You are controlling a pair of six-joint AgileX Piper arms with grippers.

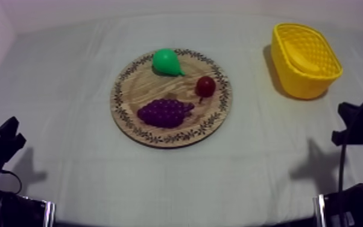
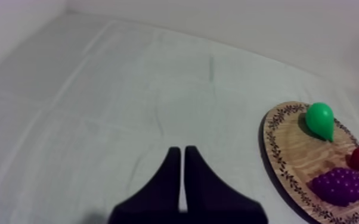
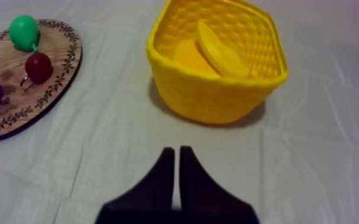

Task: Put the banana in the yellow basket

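The banana [image 3: 217, 50] lies inside the basket [image 3: 206, 98], so the task looks done. The board [image 1: 154, 90] bears a pear [image 1: 167, 61], grapes [image 1: 166, 112] and a small red fruit [image 1: 205, 86]. The left gripper [image 2: 182, 150] and right gripper [image 3: 176, 150] each have fingers pressed together on nothing. The banana is likely light, stiff and smooth; a hold across its middle would suit. Open cloth lies between board and basket; the basket rim is the one edge to clear

The banana [image 3: 217, 52] lies inside the yellow basket [image 3: 212, 98], apart from the wooden board [image 3: 21, 104].
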